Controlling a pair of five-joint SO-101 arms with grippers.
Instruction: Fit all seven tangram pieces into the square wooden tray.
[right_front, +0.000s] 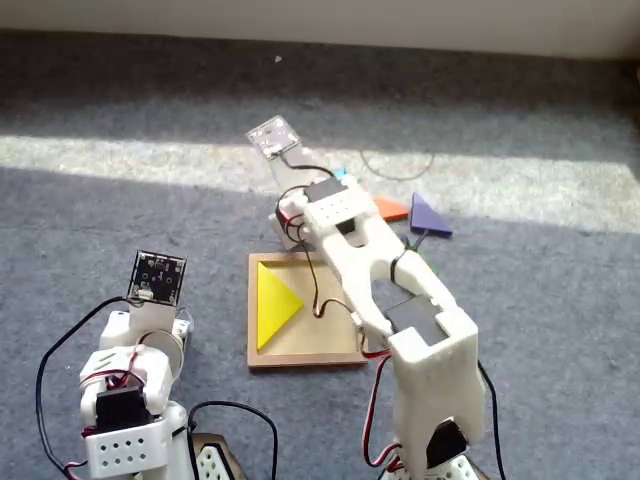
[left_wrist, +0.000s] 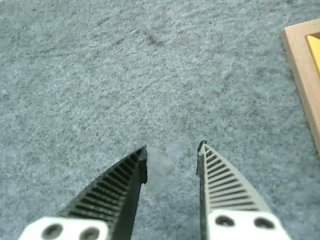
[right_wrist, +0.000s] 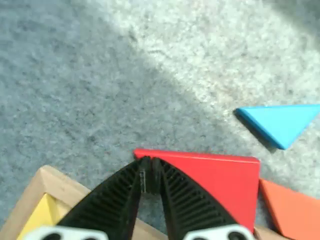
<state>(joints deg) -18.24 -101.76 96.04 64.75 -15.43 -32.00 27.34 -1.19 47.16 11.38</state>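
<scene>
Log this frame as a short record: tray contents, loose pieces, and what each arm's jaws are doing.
Surface: grey carpet
Tray: square wooden tray, holding one yellow triangle piece
Loose pieces: red triangle, blue triangle and orange piece outside the tray; purple triangle beside the orange one
Left arm: folded back beside the tray, jaws open over carpet
Right arm: stretched over the tray, jaws closed at the red triangle's edge; grip unclear
Task state: one piece visible in the tray, not finished
</scene>
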